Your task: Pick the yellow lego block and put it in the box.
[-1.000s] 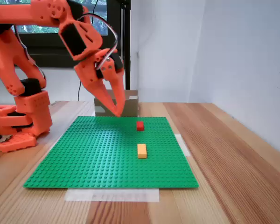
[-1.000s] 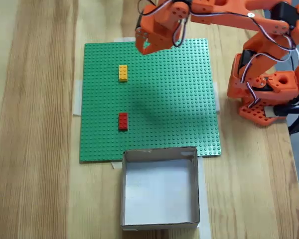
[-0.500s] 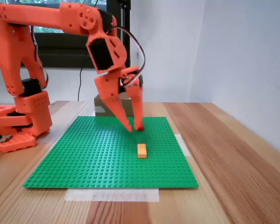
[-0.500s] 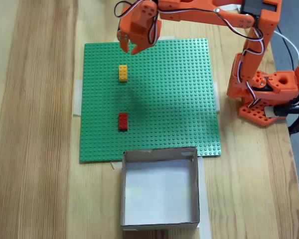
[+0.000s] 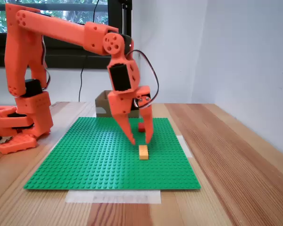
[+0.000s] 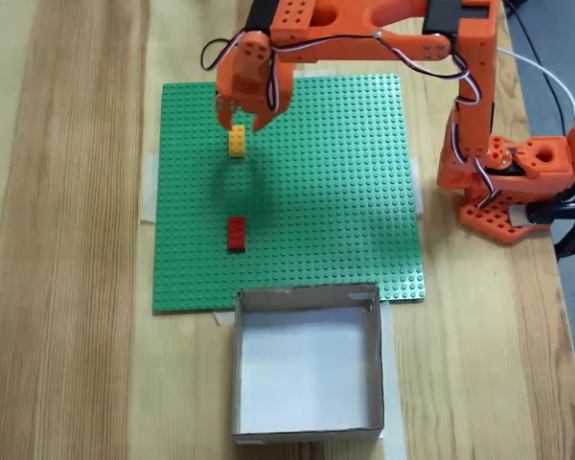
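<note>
Over the green baseplate, the gripper hangs just above the yellow block, fingers spread apart and empty. Nothing grasped yet: the block sits on the plate, well apart from the box, so pick and drop both remain.

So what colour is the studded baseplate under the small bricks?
Green; the studded plastic baseplate shows best in the fixed view from above.

The arm and its pincer are bright orange. The lego block is yellow-orange, the other brick red. Both sit on a studded green baseplate. The box is brown cardboard with a pale inside. The worktop is light striped wood.
</note>
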Available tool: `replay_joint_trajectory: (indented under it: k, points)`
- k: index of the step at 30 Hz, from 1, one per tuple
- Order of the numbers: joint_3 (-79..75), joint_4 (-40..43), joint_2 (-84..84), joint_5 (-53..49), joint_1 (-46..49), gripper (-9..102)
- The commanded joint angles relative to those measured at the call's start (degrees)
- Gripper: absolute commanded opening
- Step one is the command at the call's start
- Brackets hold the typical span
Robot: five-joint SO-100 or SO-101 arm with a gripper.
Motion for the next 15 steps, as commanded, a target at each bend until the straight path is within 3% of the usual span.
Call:
replay_joint_trajectory:
  k: [1, 15]
  points:
    - [-3.96, 0.0, -1.32, 0.0, -0.35, 15]
    - [-4.92, -0.62, -6.77, -0.79, -0.62, 16]
